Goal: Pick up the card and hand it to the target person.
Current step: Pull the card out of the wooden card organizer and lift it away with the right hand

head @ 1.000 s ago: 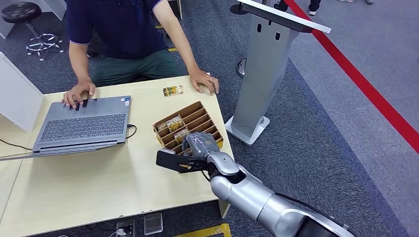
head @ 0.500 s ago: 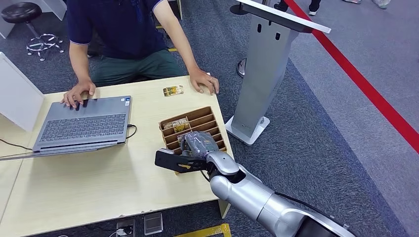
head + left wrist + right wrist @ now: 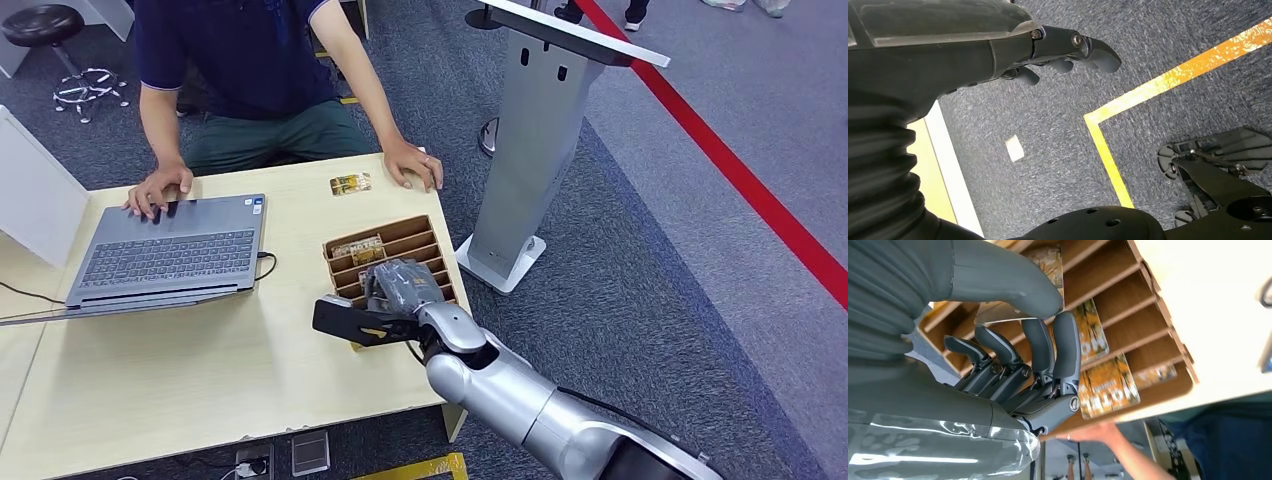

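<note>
The right robot hand (image 3: 400, 290) reaches into the slotted brown wooden card rack (image 3: 425, 238) on the pale wood worktop (image 3: 200, 350).

Grey-blue carpet (image 3: 620, 290) throughout, crossed by a red floor stripe (image 3: 740, 180) at the right and marked with yellow tape (image 3: 1108, 150) near the light wood table (image 3: 200, 370). Just off the table's right edge, a tall silver stand (image 3: 520, 150) on a white base. Beyond the far left corner, a black stool (image 3: 45, 25) with a chrome foot.
</note>
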`<action>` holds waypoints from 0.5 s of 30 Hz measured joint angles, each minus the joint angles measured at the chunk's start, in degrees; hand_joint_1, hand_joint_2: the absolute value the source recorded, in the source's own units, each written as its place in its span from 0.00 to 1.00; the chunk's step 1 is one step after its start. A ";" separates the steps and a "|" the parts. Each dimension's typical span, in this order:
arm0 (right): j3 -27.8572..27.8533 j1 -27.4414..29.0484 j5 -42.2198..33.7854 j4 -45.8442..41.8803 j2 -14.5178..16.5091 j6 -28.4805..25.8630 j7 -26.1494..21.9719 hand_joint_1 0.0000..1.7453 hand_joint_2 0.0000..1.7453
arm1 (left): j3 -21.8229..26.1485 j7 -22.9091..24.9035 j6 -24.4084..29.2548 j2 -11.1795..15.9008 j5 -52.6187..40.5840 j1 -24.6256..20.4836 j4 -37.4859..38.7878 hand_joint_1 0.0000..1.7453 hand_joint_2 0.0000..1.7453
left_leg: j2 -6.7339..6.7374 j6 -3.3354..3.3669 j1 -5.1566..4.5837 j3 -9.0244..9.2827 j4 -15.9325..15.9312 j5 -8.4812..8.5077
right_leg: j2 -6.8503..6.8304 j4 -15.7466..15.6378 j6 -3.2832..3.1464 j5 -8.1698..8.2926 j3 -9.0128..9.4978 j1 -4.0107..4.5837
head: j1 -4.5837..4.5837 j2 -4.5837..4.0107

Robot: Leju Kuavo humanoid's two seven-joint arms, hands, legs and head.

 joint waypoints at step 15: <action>-2.71 -5.44 -2.62 -8.17 -0.93 -3.04 -1.17 1.00 1.00 | 0.05 -0.14 -0.18 0.00 -0.15 0.08 0.00 0.00 1.00 | 0.00 0.00 0.00 0.00 0.01 0.00 | 0.01 0.00 0.00 0.00 0.00 0.00 | 0.01 0.00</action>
